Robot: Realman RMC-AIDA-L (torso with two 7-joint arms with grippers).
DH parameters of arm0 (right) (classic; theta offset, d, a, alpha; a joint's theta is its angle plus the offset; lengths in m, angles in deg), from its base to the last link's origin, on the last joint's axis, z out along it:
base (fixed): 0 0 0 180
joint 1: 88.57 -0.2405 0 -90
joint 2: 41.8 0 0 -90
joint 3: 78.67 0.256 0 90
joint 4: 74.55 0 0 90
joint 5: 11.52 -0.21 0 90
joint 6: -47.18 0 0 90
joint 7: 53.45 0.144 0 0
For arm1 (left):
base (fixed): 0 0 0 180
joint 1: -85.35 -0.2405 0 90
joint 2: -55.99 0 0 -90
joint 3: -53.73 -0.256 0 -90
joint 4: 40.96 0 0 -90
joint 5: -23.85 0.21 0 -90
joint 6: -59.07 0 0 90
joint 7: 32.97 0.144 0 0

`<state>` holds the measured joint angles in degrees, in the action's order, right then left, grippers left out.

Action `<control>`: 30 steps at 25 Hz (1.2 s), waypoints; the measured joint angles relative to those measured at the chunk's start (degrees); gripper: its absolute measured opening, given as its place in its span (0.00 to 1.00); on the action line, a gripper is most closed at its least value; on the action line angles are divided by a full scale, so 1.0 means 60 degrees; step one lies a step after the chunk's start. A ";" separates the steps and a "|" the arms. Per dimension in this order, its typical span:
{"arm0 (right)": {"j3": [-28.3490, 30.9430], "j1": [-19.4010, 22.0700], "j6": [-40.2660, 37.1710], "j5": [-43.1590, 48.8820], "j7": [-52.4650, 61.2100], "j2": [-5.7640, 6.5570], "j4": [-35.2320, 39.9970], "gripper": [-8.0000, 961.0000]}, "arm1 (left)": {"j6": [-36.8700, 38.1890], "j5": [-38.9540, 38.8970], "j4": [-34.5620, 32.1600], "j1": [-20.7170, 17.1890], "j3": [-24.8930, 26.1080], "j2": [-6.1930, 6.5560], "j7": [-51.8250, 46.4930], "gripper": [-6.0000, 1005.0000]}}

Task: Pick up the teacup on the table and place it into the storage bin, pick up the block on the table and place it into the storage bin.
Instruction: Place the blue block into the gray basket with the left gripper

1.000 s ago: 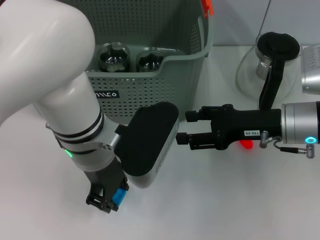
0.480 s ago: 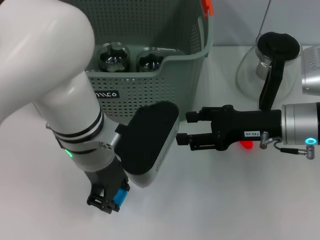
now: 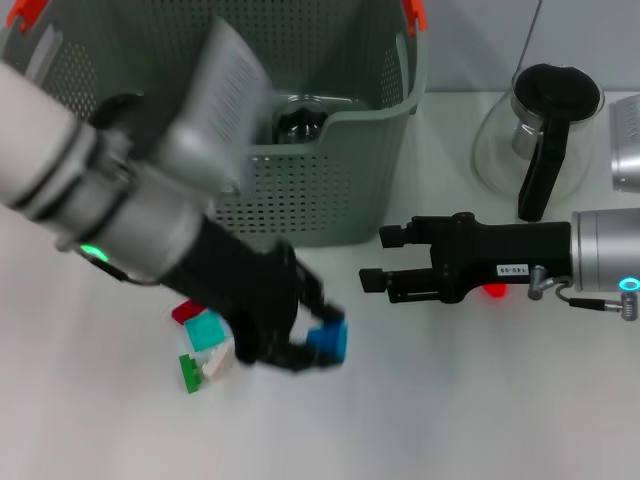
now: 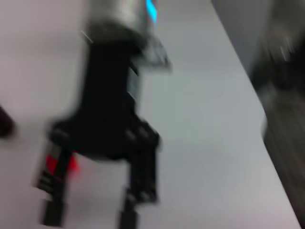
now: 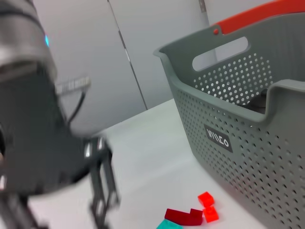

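Where the head view looks down on the white table (image 3: 480, 400), the storage bin (image 3: 300, 190) stands at the back, a grey-green perforated basket with an orange-red clip (image 3: 413, 14) on its far rim. A glass teacup (image 3: 298, 120) sits inside it near the front wall. The left gripper (image 3: 315, 345) hangs low over the table just in front of the bin, its fingers clenched on a blue block (image 3: 328, 340). Beside it, toward the robot's left, a small heap of blocks (image 3: 203, 345) in red, teal, white and green lies on the table. The right gripper (image 3: 372, 260) is held level over the table to the right of the bin, fingers parted with nothing between them, and a red block (image 3: 492, 291) shows just behind its body. A glass kettle with a black handle (image 3: 540, 130) stands at the back right.

From the left wrist view, the right gripper (image 4: 88, 210) appears blurred, its two fingers apart above the table, with the red block (image 4: 59, 164) beside it.

From the right wrist view, the bin (image 5: 248, 124) fills the right side, carrying a small black label (image 5: 217, 139). Red blocks (image 5: 195, 213) and a teal one (image 5: 167, 224) lie on the table before it. The left gripper (image 5: 102, 200) shows as a dark blur; here I cannot tell its grip.
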<state>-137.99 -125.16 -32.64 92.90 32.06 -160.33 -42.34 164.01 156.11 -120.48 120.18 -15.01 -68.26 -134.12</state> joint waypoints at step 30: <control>0.0000 0.0441 -0.0748 0.0199 0.0470 0.0667 0.0056 0.84 | -0.4620 0.0023 0.2116 0.1309 0.4199 0.1427 -0.3697 0.42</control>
<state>-138.00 -122.51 -37.13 94.10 34.88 -156.32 -42.01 136.29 156.25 -107.78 128.03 10.18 -59.70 -156.30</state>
